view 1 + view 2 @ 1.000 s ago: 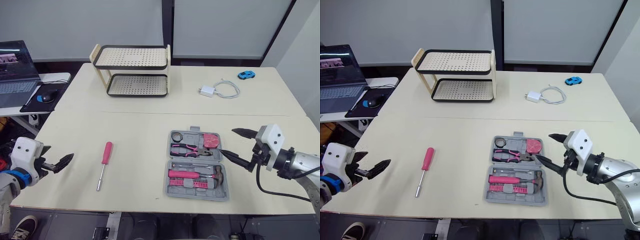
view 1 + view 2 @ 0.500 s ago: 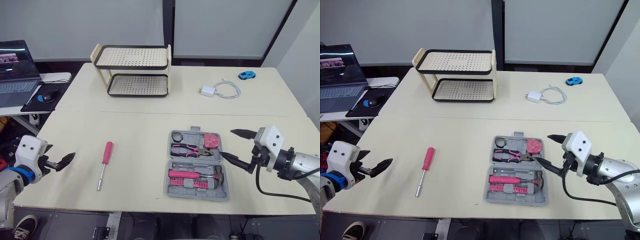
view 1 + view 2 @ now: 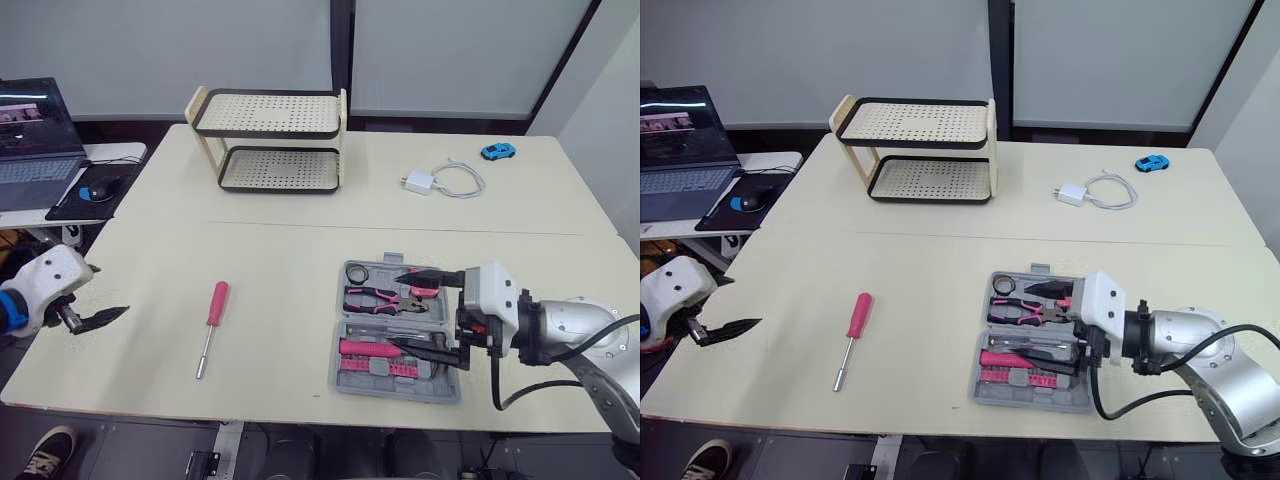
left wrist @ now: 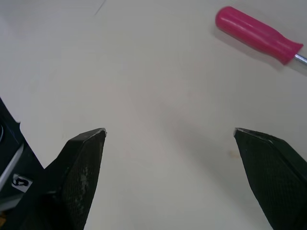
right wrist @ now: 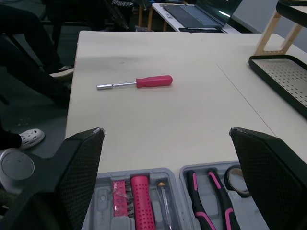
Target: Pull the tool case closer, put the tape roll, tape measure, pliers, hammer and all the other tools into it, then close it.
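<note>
The grey tool case [image 3: 345,372] lies open near the table's front edge. It holds the tape roll [image 3: 355,272], pliers [image 3: 372,298], hammer [image 3: 380,349] and a pink tape measure [image 3: 428,291], which is partly hidden. My right gripper [image 3: 396,308] hovers open over the case's right half, pointing left, with nothing between its fingers. A pink-handled screwdriver [image 3: 210,322] lies on the table left of the case and is also in the right wrist view [image 5: 139,82]. My left gripper [image 4: 169,130] is open and empty at the table's left edge, apart from the screwdriver [image 4: 259,36].
A two-tier rack [image 3: 268,140] stands at the back. A white charger with cable [image 3: 440,181] and a blue toy car [image 3: 494,151] lie at the back right. A laptop [image 3: 25,135] and mouse [image 3: 100,188] sit on a side desk to the left.
My right gripper has swung from the case's right side to over the case, now pointing left. My left gripper has drawn back toward the table's left edge. The head camera shifted slightly.
</note>
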